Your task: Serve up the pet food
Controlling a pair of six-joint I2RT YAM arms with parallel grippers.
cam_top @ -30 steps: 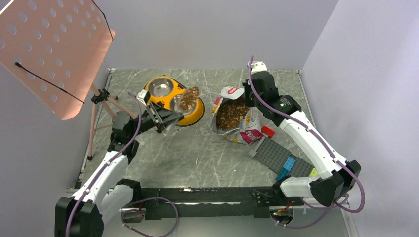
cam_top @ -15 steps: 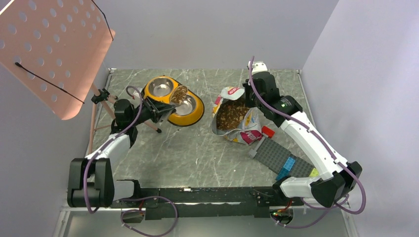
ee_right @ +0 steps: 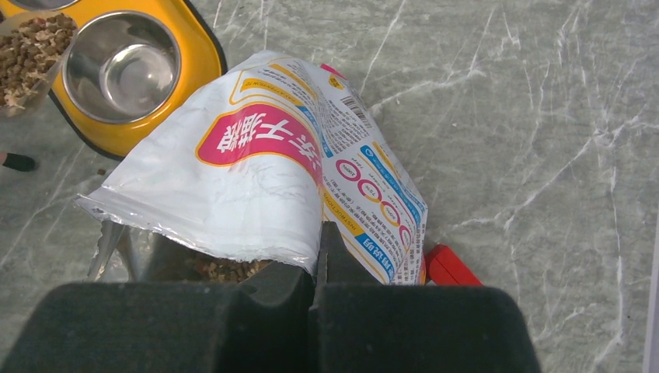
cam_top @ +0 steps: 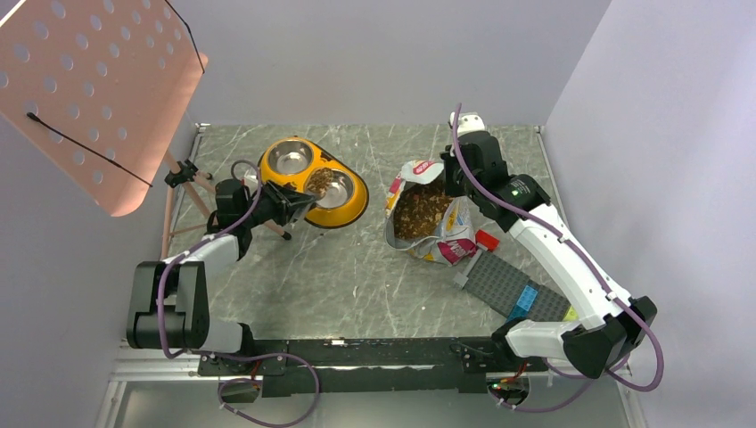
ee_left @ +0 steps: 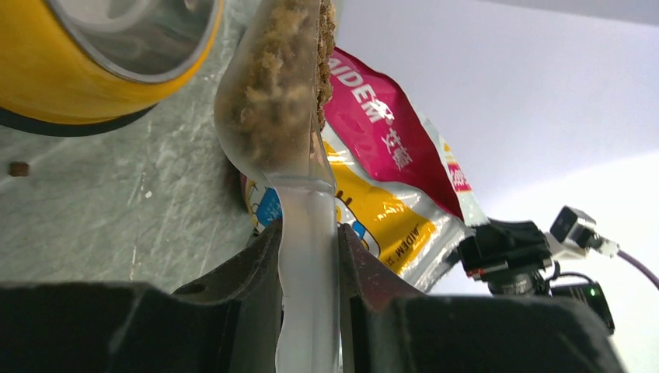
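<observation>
Left gripper (ee_left: 308, 241) is clamped on the handle of a clear plastic scoop (ee_left: 272, 101), its two dark fingers pressed against either side. The handle's lower end runs off the bottom edge of the wrist view. The scoop is heaped with brown kibble (cam_top: 318, 181) and sits over the yellow double bowl (cam_top: 352, 210), at the left rim of its right steel cup (cam_top: 338, 188). Whether the scoop touches the rim cannot be told. Both cups look bare from above. From the left wrist only a slice of the bowl shows, cut off at the top corner, and one loose brown bit (ee_left: 19, 168) lies on the table (cam_top: 357, 267).

Right gripper (ee_right: 315, 268) is pinched shut on the far edge of the white, pink and yellow bag (cam_top: 441, 234), holding its mouth up. More kibble fills the bag. From the right wrist most of it is hidden behind the folded flap and the black pads. A red piece (ee_right: 447, 268) peeks out beside the bag, partly covered by it.
</observation>
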